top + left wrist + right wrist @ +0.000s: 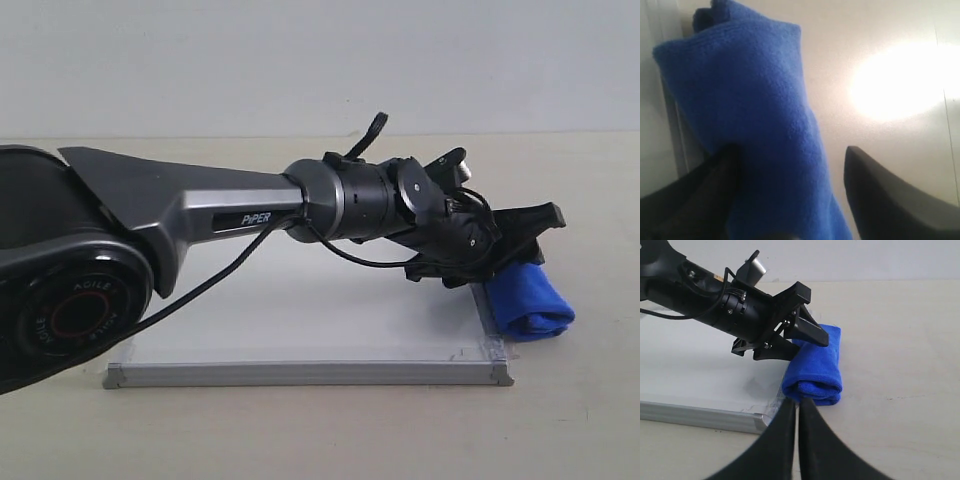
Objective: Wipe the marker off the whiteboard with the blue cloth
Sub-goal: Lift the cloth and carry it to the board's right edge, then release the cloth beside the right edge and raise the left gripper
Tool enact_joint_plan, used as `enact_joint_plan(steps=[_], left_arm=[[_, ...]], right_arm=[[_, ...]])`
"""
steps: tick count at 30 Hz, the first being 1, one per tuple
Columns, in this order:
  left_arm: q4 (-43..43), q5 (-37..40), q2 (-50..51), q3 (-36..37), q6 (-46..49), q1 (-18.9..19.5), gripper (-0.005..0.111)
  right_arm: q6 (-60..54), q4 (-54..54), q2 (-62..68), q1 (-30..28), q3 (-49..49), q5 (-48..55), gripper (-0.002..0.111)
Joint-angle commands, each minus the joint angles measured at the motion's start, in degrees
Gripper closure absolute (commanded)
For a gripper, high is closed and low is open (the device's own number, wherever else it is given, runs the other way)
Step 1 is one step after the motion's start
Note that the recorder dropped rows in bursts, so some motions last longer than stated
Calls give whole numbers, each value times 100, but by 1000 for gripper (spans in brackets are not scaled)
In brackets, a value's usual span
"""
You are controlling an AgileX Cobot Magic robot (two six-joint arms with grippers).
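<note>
The rolled blue cloth (530, 300) lies on the table against the right edge of the whiteboard (300, 320). My left arm reaches across the board, and the left gripper (525, 245) is open astride the cloth. In the left wrist view the cloth (760, 115) fills the gap of the left gripper (790, 150), touching one finger (705, 190) while the other finger (880, 195) stands apart from it. The right gripper (797, 401) is shut on nothing, hovering well away from the cloth (815, 370). No red marker line shows on the visible board surface.
The board's silver frame (300, 373) runs along the front, with a grey, taped corner (497, 365) at the right. The left arm's body (200, 215) hangs over the board. Beige table (900, 390) surrounds the cloth on the right.
</note>
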Motion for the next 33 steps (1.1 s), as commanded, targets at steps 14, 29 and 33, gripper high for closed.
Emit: enact_joint_plan(steps=[14, 29, 33], left_arm=[[574, 2812, -524, -207, 342, 756, 50], [3833, 3012, -2742, 1537, -102, 810, 102], [4015, 2227, -3698, 2839, -146, 853, 102]], right_arm=[[-19, -32, -33, -21, -6, -57, 109], [-19, -32, -33, -21, -6, -67, 109], [-19, -32, -33, -21, -6, -67, 109]])
